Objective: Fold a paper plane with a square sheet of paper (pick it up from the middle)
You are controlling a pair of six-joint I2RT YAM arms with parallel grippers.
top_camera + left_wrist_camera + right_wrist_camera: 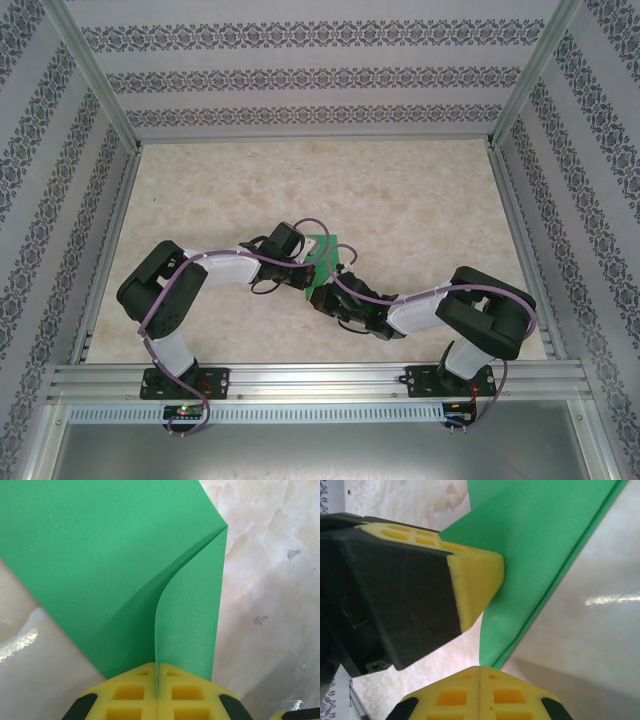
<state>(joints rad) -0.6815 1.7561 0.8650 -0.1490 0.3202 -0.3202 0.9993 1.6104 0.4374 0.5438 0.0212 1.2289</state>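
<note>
1. Now the green paper lies on the table, in the middle, between the two arms. It is folded once, and one flap bows out and is not flat.
2. The left gripper is squeezed tight on the folded edge of the paper. The right gripper is squeezed tight too. It seems to press on just the bottom corner of the paper, but that spot is very small to see.
3. If the left arm pulls too hard, the thin paper may rip, because the left gripper pinches it.
4. If the right gripper presses on just a tiny bit of corner, the corner may slip out from under it. Then the fold may spring loose.
5. The bowed flap may get pressed in the wrong place. Then the crease would be crooked, and the plane would not come out pointy and even.
6. If the left gripper lets go before the fold is pressed flat, the fold may pop open.
</note>
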